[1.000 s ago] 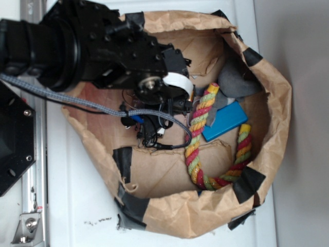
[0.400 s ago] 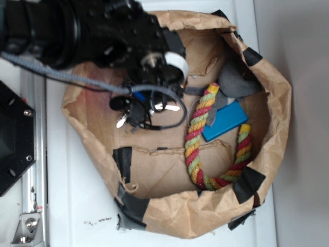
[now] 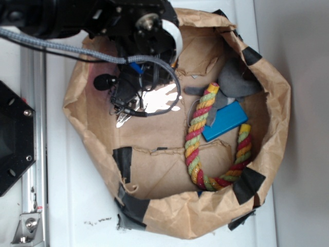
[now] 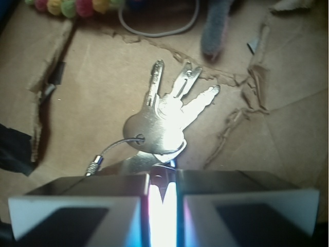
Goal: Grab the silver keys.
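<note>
- Exterior view: the arm is seen reaching in from upper left, over the top-left part of the paper bag (image 3: pixel 280 103), which is opened out flat like a tray w/ raised walls.
- The gripper (image 3: pixel 134 105) is seen below the wrist, among black cables; whether its jaws are apart or together cannot be told here, too much clutter.
- A bright glare patch is seen just right of the gripper; it is taken to be the keys (image 3: pixel 163 96), though single keys cannot be made out in this view.
- A small silver bit is seen just below the gripper; what it is cannot be told.
- The rope (image 3: pixel 198 135) and the blue block (image 3: pixel 224 121) are seen to the right, well apart from the gripper, so neither is judged to be in the way.
- Wrist view: the keys (image 4: pixel 163 121) are seen directly ahead of the gripper (image 4: pixel 163 193), fanned out flat on the cardboard, tips pointed away from the camera and slightly right.
- The bunch's long axis is seen running roughly along the viewing direction; key heads and wire ring lie nearest the jaws.
- The two jaws are seen nearly together, only a thin bright slit left between them, w/ the near end of the bunch right at that slit; they are judged clamped on the key heads, but actual contact is hidden by glare.
- The rope is seen only at the top-left edge, far from the keys.
- Judgement: since the grip sits at the extreme end of the bunch, the hold is prob. thin; a straight lift would be favoured over any sideways pull.
</note>
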Robot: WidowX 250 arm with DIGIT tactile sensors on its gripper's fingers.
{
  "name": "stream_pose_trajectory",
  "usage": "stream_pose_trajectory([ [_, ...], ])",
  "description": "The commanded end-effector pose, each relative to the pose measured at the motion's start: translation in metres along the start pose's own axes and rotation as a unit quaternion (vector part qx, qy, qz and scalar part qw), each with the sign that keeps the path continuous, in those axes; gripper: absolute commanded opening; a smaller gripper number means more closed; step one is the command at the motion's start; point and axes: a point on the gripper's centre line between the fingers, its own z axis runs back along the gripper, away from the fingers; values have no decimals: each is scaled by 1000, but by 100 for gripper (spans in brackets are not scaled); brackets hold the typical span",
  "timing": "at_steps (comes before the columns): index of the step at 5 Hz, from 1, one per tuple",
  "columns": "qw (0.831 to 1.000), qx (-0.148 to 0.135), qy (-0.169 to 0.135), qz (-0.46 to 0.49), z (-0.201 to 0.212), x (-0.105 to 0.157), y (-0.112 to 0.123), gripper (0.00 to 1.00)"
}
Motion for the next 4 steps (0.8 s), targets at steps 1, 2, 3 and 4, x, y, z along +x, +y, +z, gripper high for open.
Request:
stream_pose_trajectory([
  [1,999,13,-20,25,23,26,0,0],
  [2,999,6,-15,28,27,34,-3,0],
  [3,1000,14,-10,2,18,31,-6,100],
  [4,999,28,29,0,8,21,-15,100],
])
